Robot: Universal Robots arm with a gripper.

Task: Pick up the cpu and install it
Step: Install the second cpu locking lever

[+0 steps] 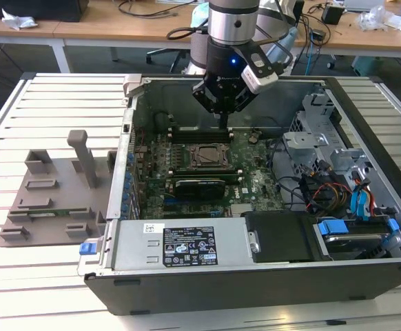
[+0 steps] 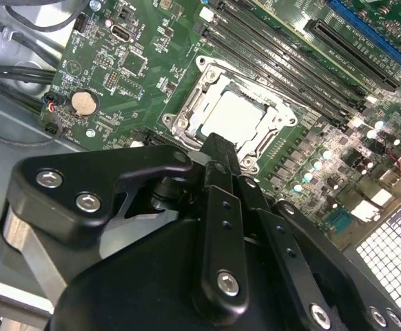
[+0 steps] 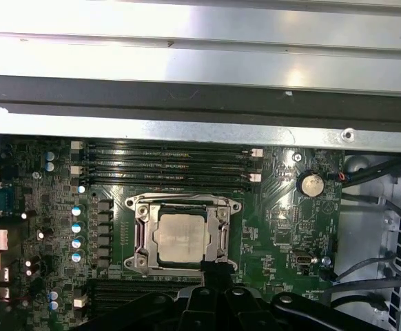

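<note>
Second wrist view, claw (image 2: 218,148) closed together, empty, above seated cpu (image 2: 238,117).

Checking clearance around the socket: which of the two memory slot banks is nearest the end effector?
The bank beside the end effector, on the socket's side toward the case wall. The other bank lies on the socket's far side.
</note>
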